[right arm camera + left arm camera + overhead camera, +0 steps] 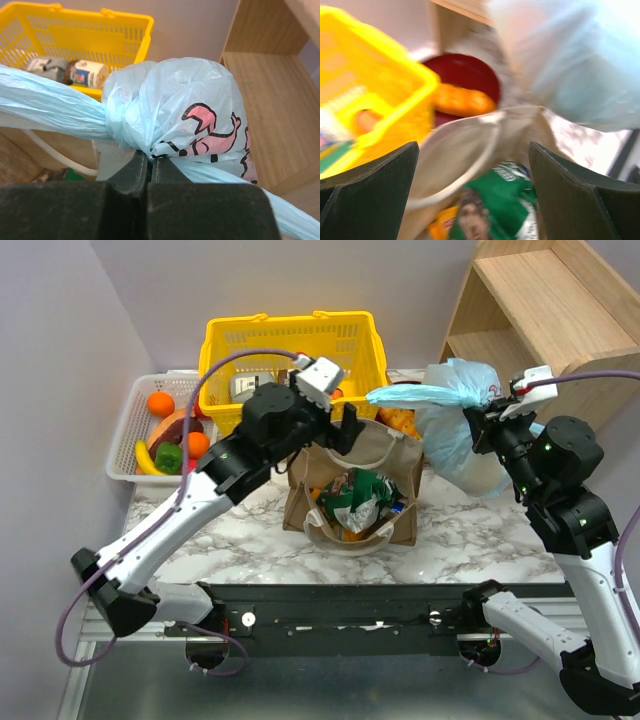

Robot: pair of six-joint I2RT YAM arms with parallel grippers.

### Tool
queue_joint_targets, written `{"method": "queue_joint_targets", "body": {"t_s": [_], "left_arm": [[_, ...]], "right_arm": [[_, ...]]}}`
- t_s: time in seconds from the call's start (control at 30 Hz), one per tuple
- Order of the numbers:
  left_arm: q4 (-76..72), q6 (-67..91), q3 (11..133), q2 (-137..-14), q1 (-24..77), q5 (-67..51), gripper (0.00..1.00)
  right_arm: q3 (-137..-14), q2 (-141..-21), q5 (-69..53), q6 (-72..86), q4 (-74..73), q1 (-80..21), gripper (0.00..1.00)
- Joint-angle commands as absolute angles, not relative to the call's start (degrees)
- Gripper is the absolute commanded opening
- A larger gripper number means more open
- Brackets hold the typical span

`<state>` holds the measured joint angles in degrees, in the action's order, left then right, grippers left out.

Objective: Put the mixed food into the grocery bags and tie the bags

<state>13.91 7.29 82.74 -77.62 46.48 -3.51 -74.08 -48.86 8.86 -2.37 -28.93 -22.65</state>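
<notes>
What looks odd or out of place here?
The blue bag is pinched near its knot by the right end effector, and its twisted tail sticks out sideways, toward the tan bag, which stands open and untied.

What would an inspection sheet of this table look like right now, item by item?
Surface: marble-pattern table; no spills seen.
Job's things: light-blue bag knotted; tan bag standing open, green packets inside.
Clutter: yellow basket holding cartons; white tray of fruit.
Jaws: left gripper open above tan bag; right gripper shut, pinching light-blue bag beside its knot.
Cables: purple cable arcs over left arm; another at right wrist.
Surroundings: wooden shelf, grey walls.
</notes>
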Motion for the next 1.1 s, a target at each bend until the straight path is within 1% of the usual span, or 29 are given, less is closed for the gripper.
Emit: {"method": "queue_joint_targets", "body": {"t_s": [0.0, 0.1, 0.17, 0.23, 0.37, 0.47, 0.53, 0.57, 0.6, 0.63, 0.67, 0.7, 0.8, 0.87, 0.9, 0.97, 1.0, 1.07], "left_arm": [[25.8, 9.2, 80.8, -71.7, 44.7, 15.7, 0.99], [32.2, 12.0, 78.7, -67.9, 43.1, 15.2, 0.99], [33.9, 14.9, 76.9, -65.5, 42.6, 10.2, 0.99], [33.4, 17.1, 73.2, -63.6, 42.3, 4.3, 0.99], [29.9, 20.6, 68.2, -62.9, 39.5, -3.0, 0.99], [28.1, 21.0, 66.6, -63.6, 38.8, -4.0, 0.99], [27.3, 20.7, 65.5, -64.7, 38.1, -4.2, 0.95], [26.9, 20.6, 65.2, -65.2, 38.0, -4.3, 0.91], [26.8, 20.2, 64.8, -65.6, 37.6, -2.9, 0.75], [26.8, 20.1, 64.5, -66.1, 37.5, -1.6, 0.67], [26.5, 20.0, 64.3, -66.1, 37.5, -0.5, 0.51], [26.3, 20.4, 63.6, -65.7, 37.5, 3.7, 0.44], [24.1, 20.8, 61.1, -62.6, 37.2, 6.4, 0.23], [23.2, 21.2, 60.1, -60.3, 36.6, 7.2, 0.21], [23.3, 21.2, 59.5, -59.9, 36.2, 7.2, 0.16], [23.6, 21.7, 58.9, -59.2, 35.5, 6.9, 0.13], [23.3, 21.9, 57.9, -59.1, 35.4, 6.7, 0.09], [22.2, 22.6, 56.9, -58.6, 35.1, 6.0, 0.08]], "right_arm": [[-77.7, -48.9, 1.2, -4.1, -21.0, -22.8, 0.01], [-79.8, -49.7, -2.9, -6.2, -19.8, -22.7, 0.01], [-81.5, -50.5, -5.9, -6.9, -19.6, -22.7, 0.01], [-82.2, -51.6, -9.8, -6.8, -18.8, -22.7, 0.01], [-82.8, -53.5, -17.2, -4.7, -16.4, -22.7, 0.01], [-83.1, -54.6, -21.5, -2.8, -14.6, -22.7, 0.01], [-83.1, -54.9, -24.4, -1.4, -13.5, -22.8, 0.01], [-82.8, -55.1, -25.4, -0.8, -12.8, -22.8, 0.01], [-82.4, -55.3, -26.4, -0.2, -11.2, -22.9, 0.01], [-81.6, -55.4, -28.0, 1.7, -10.4, -23.2, 0.01], [-81.2, -55.8, -28.8, 2.5, -9.4, -23.3, 0.01], [-80.7, -56.1, -29.5, 3.7, -7.7, -24.1, 0.01], [-79.2, -58.0, -31.6, 5.4, -5.3, -26.6, 0.01], [-77.5, -59.5, -33.3, 6.1, -4.4, -28.0, 0.01], [-76.7, -60.8, -33.6, 6.6, -3.9, -29.6, 0.01], [-73.4, -62.2, -33.6, 6.9, -3.8, -31.3, 0.01], [-72.0, -62.9, -33.9, 7.4, -3.4, -32.3, 0.01], [-69.6, -64.9, -35.9, 8.6, -3.3, -33.0, 0.01]]}}
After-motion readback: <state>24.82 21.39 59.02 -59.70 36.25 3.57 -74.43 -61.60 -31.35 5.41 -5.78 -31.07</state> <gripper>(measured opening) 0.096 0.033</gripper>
